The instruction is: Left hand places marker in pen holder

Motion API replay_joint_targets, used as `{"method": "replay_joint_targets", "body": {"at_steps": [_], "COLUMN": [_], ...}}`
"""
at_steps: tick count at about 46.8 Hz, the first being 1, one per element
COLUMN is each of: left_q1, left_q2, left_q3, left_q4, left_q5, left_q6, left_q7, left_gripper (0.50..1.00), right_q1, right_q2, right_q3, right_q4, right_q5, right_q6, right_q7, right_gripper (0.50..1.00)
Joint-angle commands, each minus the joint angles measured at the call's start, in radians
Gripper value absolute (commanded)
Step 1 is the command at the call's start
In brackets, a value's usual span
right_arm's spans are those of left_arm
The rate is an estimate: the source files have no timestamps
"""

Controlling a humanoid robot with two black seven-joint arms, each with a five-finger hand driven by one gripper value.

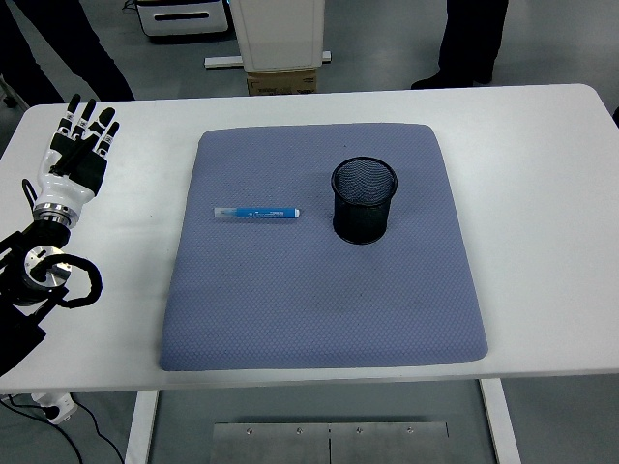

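— Left hand [77, 155]? Marker [256, 212]?
— Upper left of frame, fingers spread, holding nothing. Flat at centre left on the blue mat [319, 309] (well apart from the hand), just left of the black mesh pen holder [364, 200].

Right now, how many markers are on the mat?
1. A single blue marker lies flat on the blue mat, left of the black mesh pen holder and apart from it. The holder's inside looks empty, though its bottom is hard to see.
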Motion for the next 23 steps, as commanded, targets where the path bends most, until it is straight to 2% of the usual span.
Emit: {"method": "replay_joint_targets", "body": {"at_steps": [1, 10, 18, 23], "left_q1": [0.002, -0.055, -0.159, -0.222], "left_q2": [0.024, 0.073, 0.107, 0.127], "left_q3": [0.005, 0.052, 0.221, 0.351], "left_q4": [0.0, -0.002, -0.011, -0.045], "left_q5": [0.001, 0.027, 0.044, 0.045], "left_q6": [0.003, 0.03, 0.062, 0.104], "left_q7": [0.001, 0.014, 0.021, 0.021], "left_gripper": [1.0, 1.0, 1.0, 1.0], "right_q1": [0.0, 0.0, 0.0, 0.0], "right_q2": [0.0, 0.0, 0.0, 0.0], "right_q3": [0.0, 0.0, 0.0, 0.0], "right_q4": [0.0, 0.0, 0.0, 0.0], "right_q5": [0.0, 0.0, 0.0, 0.0], "right_q6": [0.0, 0.0, 0.0, 0.0], "right_q7": [0.0, 0.0, 0.0, 0.0], "right_gripper": [1.0, 1.0, 1.0, 1.0]}}
